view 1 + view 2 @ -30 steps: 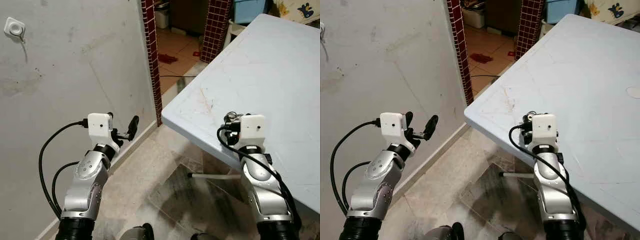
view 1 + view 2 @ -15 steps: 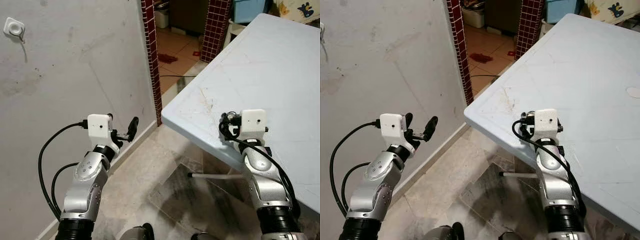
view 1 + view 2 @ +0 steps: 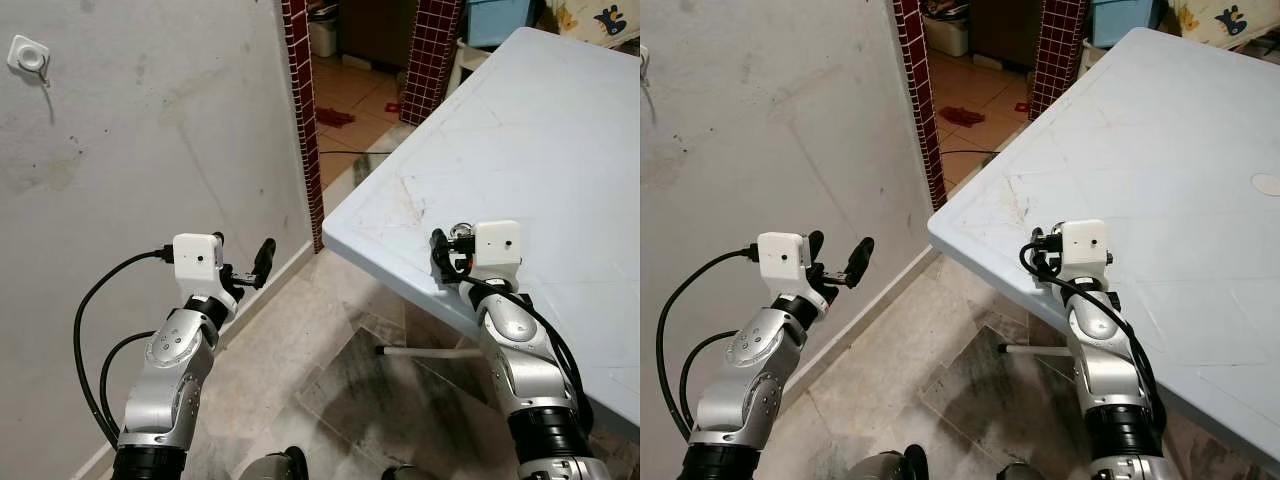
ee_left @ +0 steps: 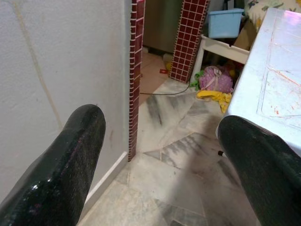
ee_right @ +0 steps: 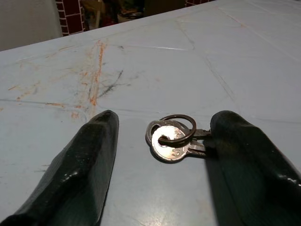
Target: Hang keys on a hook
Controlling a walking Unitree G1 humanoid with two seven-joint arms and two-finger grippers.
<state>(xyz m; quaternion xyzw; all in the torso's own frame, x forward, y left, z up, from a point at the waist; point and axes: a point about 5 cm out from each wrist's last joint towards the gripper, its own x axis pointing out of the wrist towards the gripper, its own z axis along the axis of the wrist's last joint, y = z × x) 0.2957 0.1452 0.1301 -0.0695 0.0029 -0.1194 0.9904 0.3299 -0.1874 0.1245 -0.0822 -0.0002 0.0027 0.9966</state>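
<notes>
High on the wall at my far left sits the white hook point(image 3: 27, 56). My left hand point(image 3: 245, 265) hangs over the floor, fingers apart. My right hand point(image 5: 162, 141) rests on the pale blue surface point(image 3: 560, 130), fingers apart around the keys point(image 5: 172, 138) lying flat between them.

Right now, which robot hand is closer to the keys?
The right. Its gripper is over the table, fingers open around the keys. The left gripper hangs off the table, near the wall.
</notes>
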